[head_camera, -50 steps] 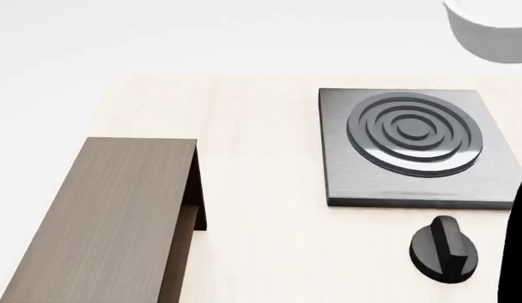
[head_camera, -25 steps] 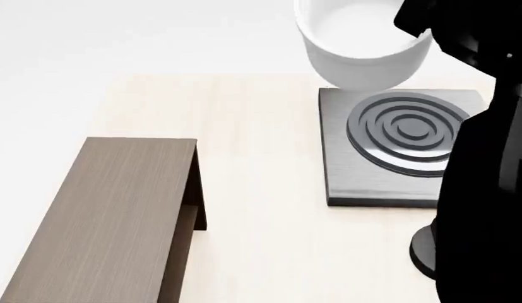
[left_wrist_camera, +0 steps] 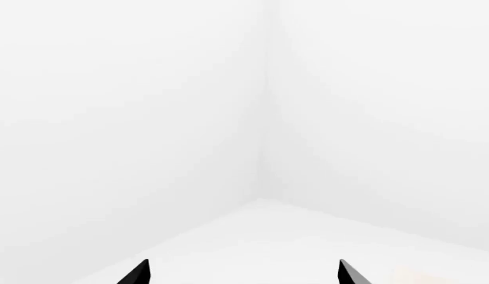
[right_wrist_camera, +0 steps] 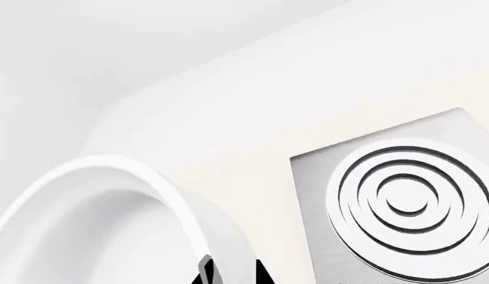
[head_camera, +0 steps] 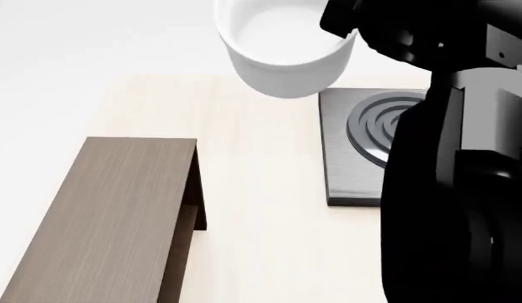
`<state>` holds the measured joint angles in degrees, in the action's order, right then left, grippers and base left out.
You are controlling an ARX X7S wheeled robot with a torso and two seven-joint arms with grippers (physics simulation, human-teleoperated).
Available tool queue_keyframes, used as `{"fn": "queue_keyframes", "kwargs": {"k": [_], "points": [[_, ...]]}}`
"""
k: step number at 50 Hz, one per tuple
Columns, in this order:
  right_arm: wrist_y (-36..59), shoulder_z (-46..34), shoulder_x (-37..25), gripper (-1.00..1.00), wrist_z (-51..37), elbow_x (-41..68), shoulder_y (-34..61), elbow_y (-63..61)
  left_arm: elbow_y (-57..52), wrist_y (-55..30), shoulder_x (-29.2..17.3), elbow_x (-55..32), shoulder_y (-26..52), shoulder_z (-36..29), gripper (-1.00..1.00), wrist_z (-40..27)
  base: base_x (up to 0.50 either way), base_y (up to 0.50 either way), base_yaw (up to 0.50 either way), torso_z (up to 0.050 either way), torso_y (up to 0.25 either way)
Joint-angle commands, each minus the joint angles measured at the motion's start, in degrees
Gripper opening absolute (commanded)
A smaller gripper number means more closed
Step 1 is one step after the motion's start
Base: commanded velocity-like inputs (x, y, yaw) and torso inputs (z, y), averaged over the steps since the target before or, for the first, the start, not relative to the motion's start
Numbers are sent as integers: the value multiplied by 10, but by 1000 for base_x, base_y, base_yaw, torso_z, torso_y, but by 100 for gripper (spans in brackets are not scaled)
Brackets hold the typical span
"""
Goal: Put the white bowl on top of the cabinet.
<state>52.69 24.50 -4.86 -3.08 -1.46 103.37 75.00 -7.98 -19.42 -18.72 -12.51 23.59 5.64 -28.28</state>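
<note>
My head camera looks down on the stove plate [head_camera: 353, 151], which my close right wrist camera also sees [right_wrist_camera: 386, 201]; my left faces bare walls.

Pale wood table [head_camera: 261, 189] bearing the cabinet [head_camera: 109, 221] (dark brown) and a grey stove plate [head_camera: 353, 151].

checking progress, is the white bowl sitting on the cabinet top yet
No, in the head view the white bowl hangs in the air in the right gripper, beyond and to the right of the bare cabinet top.
</note>
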Motion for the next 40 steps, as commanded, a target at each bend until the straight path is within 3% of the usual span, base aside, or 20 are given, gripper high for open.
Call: {"fn": "queue_keyframes", "kwargs": {"k": [1,15,23,28,40], "points": [[14,25,23,-100,35,21,16,0,5,3,-1,0,1,-2,100,-1,0,0,0,0,0],[21,-10,46,-100,85,22,26,-1,4,4,-3,2,-1,-6,100,-3,0,0,0,1,1],[22,-147,48,-100,86,161,29,-8,7,5,-3,1,0,-7,100,-4,0,0,0,0,0],[89,-217,48,-100,44,270,-23,-135,3,2,-4,0,0,-6,100,-6,0,0,0,0,2],[216,-234,47,-100,-100,469,-123,-361,3,2,-5,0,-1,-8,100,-7,0,0,0,0,1]]}}
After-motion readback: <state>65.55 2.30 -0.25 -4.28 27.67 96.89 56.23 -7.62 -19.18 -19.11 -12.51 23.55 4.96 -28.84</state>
